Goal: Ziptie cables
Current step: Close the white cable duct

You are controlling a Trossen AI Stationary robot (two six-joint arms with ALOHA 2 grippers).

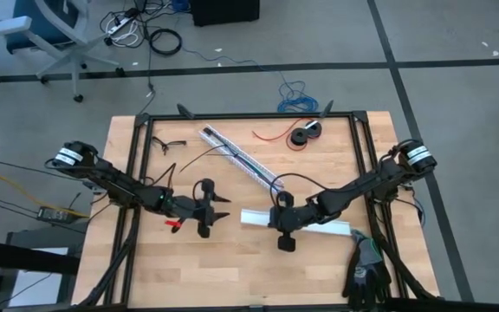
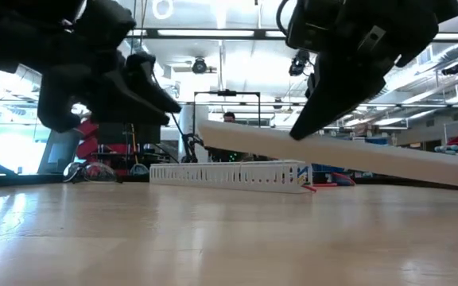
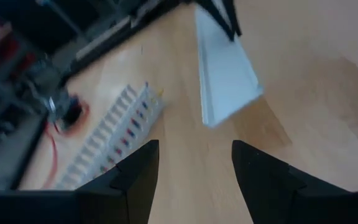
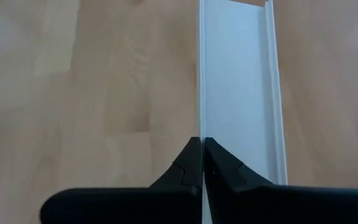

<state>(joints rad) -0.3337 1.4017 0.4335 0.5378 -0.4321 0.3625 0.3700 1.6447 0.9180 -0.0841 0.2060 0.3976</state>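
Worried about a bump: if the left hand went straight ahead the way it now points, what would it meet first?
Probably the near end of the white channel cover, held by the right hand. The left hand is open; bare table lies between, though depth is unclear.

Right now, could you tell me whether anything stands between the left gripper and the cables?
Only their housing: the cables show as coloured bits through the slotted white duct, whose walls surround them. Bare table lies between the open left gripper and the duct; the right gripper's white cover sits aside.
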